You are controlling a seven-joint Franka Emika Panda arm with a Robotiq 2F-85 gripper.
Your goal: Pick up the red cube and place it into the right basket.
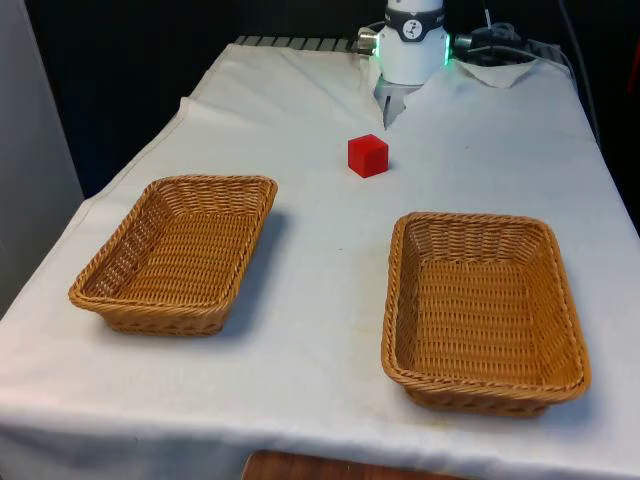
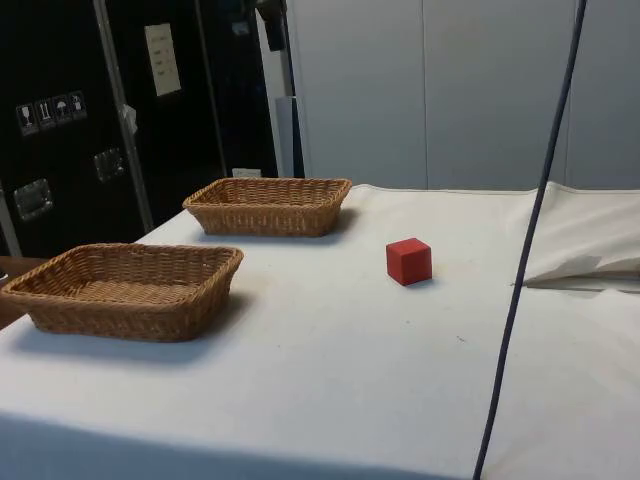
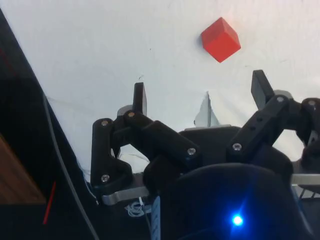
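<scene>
Pincer point(image 3: 200, 92) spread wide with nothing between its fingers, as I read it from the wrist view. Red cube point(image 1: 368, 155) sits on the white cloth point(image 1: 320, 330), apart from the fingertips, beyond both baskets; right basket point(image 1: 483, 310) holds nothing.

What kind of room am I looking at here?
Probably a robot test lab: a clothed table with a red cube and two baskets, an open end effector above, dark cabinets beside.
</scene>
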